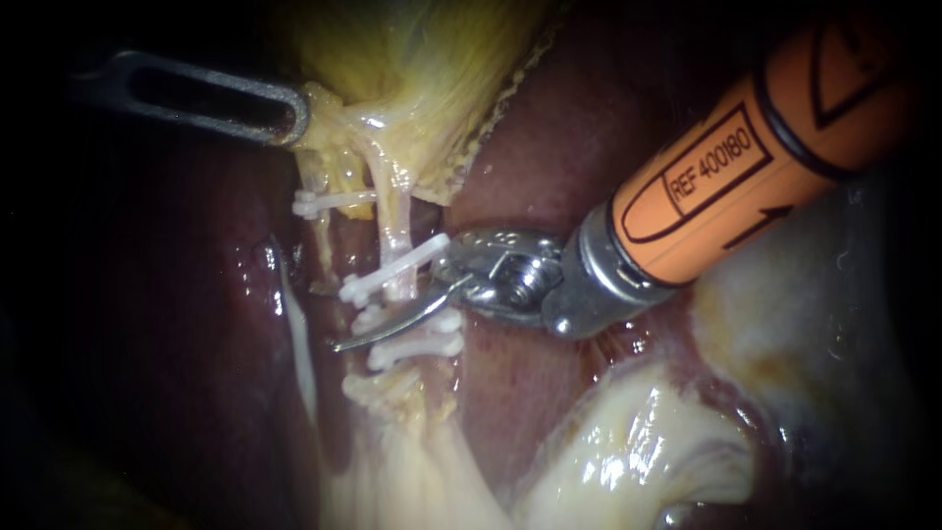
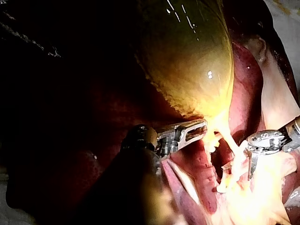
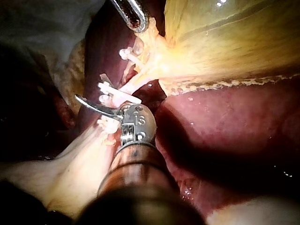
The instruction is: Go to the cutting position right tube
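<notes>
Endoscope: the right tube (image 1: pixel 395 240) is the right 1 of 2 tubes leaving the gallbladder (image 1: pixel 422 69) neck. It carries 3 clips (image 1: pixel 392 270), 1 nearer the gallbladder and 2 farther off. My right instrument (image 1: pixel 388 324) is released. 1 curved blade crosses the tube's front between those clips, and I judge the hidden blade sits behind. My left instrument (image 1: pixel 280 110) is clenched on the gallbladder's neck.

Left wrist: my left instrument (image 2: pixel 194 130) has its jaws together on tissue under the gallbladder (image 2: pixel 187 56). The right instrument (image 2: pixel 243 164) shows its blades apart.

Right wrist: the blade lies over the tube (image 3: pixel 133 84), beyond the clip nearest the gallbladder.

The tube looks thin, soft, wet and easily torn. I would take it only on the bare stretch between clips, squarely, without touching them.
</notes>
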Robot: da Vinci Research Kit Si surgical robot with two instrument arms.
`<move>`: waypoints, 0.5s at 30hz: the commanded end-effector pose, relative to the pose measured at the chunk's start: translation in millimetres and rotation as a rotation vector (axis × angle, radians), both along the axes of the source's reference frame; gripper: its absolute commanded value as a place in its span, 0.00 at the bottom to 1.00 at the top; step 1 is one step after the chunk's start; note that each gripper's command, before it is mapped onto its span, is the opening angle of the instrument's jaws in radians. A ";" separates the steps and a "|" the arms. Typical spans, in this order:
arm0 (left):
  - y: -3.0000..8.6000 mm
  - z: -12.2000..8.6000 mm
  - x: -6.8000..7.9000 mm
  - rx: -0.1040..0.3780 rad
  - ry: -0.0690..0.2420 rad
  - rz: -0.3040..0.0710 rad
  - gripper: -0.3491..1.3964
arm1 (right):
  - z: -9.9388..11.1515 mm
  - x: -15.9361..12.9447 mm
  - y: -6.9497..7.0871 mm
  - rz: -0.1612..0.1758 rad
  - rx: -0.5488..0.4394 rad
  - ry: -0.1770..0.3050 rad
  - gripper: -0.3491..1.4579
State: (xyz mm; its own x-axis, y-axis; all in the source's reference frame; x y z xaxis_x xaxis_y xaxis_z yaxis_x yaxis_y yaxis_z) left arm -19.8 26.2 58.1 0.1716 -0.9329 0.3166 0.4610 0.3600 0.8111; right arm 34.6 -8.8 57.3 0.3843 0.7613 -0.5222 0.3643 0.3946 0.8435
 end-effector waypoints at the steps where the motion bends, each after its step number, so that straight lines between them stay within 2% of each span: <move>1: 0.0 0.0 0.0 0.000 0.000 0.000 0.00 | -0.3 -0.1 0.2 0.005 0.011 0.005 0.98; 6: 0.0 0.0 0.0 0.000 0.000 0.000 0.00 | -0.8 -0.2 0.7 0.013 0.028 0.017 0.97; 15: 0.0 0.0 0.0 0.000 0.000 0.000 0.00 | -0.6 -0.3 0.7 0.013 0.027 0.017 0.96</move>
